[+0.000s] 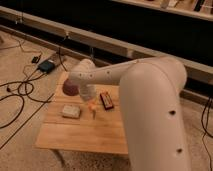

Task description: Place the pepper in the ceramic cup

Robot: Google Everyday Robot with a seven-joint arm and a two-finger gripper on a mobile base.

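The gripper is over the table, pepper below the wrist; whether the fingers have hold of it cannot be told.

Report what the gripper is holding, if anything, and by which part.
The gripper is over the wooden table, with the orange pepper below the wrist. Whether the fingers hold it, and if so by which part, cannot be told.

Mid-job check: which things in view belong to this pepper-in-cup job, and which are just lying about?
Job: pepper, below the wrist of the gripper; ceramic cup, standing apart nearby.
Lying about: maroon dome bowl; red-and-black block; floor cables.
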